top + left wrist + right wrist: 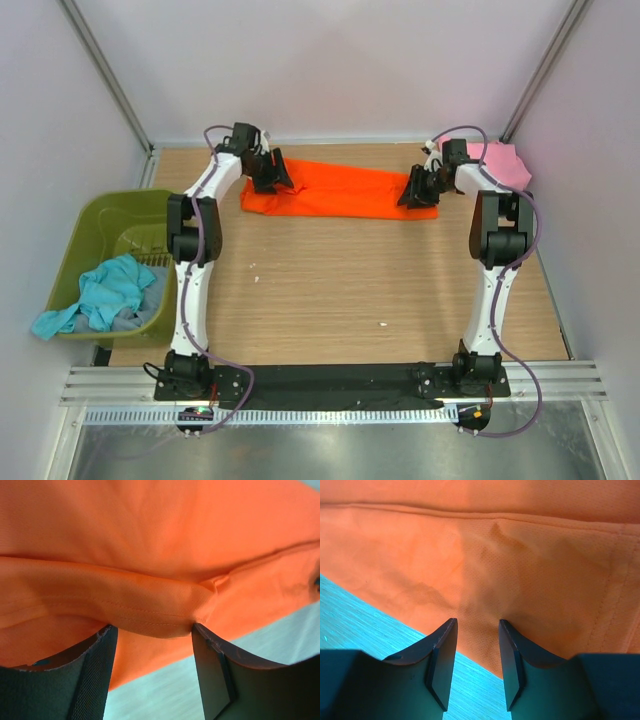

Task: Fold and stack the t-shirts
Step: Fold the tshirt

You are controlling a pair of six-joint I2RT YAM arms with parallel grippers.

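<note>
Orange shirt [340, 190] is on the far half of the bench [330, 300], already a narrow strip. Its long axis runs left-right, across both arms.

- Left end effector [152, 630] is at the strip's left end, towards the far corner. It's released, fingers wide apart. A stitched hem [150, 617] bulges into the gap at the tips, touching or nearly so, but isn't pinched.
- Right end effector [477, 625] is at the right end, on the short edge. Also released, with a narrower gap. The tips sit right at the cloth edge, cloth ahead and bare bench showing below left.
- Neither arm is nearer: each has its own end and the shirt's middle lies between them.

My read is that the next fold is crosswise, one end carried along the long axis onto the other. Both ends need a real pinch first, and the left looks closer to having one. The stack spot is probably the pink shirt [505, 165], far right just behind the right arm's wrist, so folding left-to-right would suit.

Teal shirt [105, 290] is in the green tub [95, 205] at the left, draped over its near rim, well apart from the action.

No brand, label or print is readable on any shirt, only stitch lines.
</note>
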